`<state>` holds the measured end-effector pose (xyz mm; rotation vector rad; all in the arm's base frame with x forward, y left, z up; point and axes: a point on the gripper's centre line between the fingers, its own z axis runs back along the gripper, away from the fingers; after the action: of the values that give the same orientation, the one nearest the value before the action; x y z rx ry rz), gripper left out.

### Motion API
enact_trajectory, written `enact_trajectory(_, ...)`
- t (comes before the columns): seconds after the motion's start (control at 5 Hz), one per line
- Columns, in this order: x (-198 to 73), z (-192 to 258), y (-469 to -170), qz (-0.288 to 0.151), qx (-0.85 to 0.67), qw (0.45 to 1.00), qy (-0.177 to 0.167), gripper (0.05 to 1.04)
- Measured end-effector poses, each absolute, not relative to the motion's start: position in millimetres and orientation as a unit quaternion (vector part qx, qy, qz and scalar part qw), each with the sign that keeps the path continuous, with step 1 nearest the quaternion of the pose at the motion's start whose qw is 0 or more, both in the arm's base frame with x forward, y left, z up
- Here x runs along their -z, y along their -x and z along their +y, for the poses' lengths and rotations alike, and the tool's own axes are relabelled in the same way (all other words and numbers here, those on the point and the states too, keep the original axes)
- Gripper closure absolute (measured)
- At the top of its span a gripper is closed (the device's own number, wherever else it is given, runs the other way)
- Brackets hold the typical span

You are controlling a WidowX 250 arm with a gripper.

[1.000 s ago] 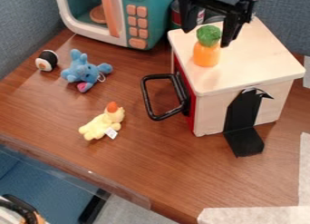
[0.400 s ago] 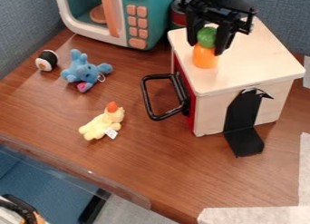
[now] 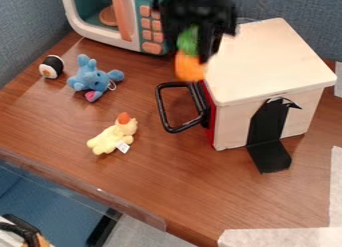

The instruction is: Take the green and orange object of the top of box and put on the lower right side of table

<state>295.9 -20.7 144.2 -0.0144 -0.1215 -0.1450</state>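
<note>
My gripper [image 3: 194, 45] hangs near the top middle of the camera view, at the left edge of the wooden box [image 3: 267, 61], shut on the green and orange object [image 3: 190, 66]. The object is upright, with its green top between the fingers and its orange body below them, above the box's black handle. The box's top bears nothing. The lower right side of the brown table [image 3: 267, 201] lies in front of the box.
A yellow plush [image 3: 113, 135], a blue plush [image 3: 93, 78] and a sushi toy [image 3: 51, 66] lie on the left. A teal toy microwave [image 3: 153, 21] stands behind. The black handle [image 3: 165, 107] juts left from the box, and a black bracket [image 3: 268, 136] stands against its front.
The gripper came down around the object's green top, closed on it, and has carried it left off the box top. The other toys have not moved.
</note>
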Motion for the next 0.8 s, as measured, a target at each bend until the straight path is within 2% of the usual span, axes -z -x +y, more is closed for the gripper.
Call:
enact_trajectory(0.4, -95, -30, -255, -0.031, 0.133, 0.990, -0.024, 0.480)
enact_trajectory(0.6, -61, -39, -250, -0.003, 0.164, 0.986, -0.031, 0.480)
enact_trajectory(0.8, -34, -48, -246, 0.018, 0.204, 0.979, -0.021, 0.480)
